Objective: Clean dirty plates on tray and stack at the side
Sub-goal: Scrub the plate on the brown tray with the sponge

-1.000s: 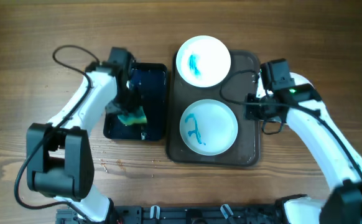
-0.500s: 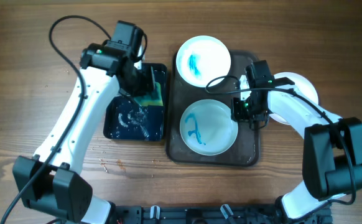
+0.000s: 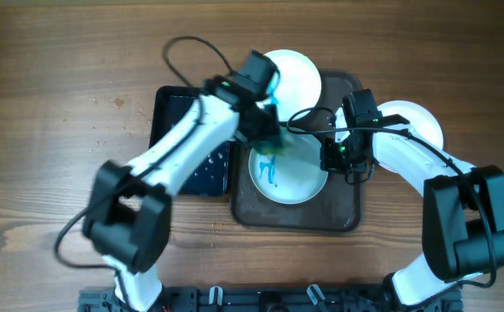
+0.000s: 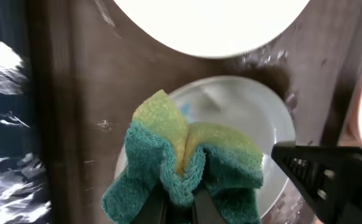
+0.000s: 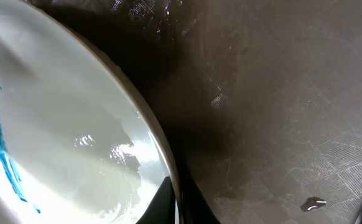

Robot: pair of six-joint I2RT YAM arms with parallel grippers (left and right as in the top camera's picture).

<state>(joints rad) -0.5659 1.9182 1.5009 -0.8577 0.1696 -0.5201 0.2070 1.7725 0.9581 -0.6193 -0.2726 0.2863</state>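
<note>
We see the left gripper point(image 4: 180, 210) clamped on a green and yellow sponge point(image 4: 190, 163), its two fingers pinching the folded cloth from below in the wrist view. The sponge hangs over the left part of the near plate point(image 4: 259, 121); we cannot tell whether it touches the surface. From overhead it sits at the plate's far-left rim, just above the blue marks point(image 3: 268, 170) smeared down the plate's left half.

The right gripper point(image 5: 173, 200) has its jaws drawn narrow with the right rim of the near plate caught between them, one finger on the plate's inner side and the other on the tray side.

The near plate rests in the near half of the dark brown tray point(image 3: 345, 208), whose surface looks wet. The far plate point(image 3: 300, 74) lies in the tray's far half, overhanging its far edge and partly covered by the left arm. A third plate point(image 3: 421, 121), white, lies on the wooden table point(image 3: 53, 173) just right of the tray, partly under the right arm. Just left of the tray stands a dark basin point(image 3: 170, 113) holding water.
</note>
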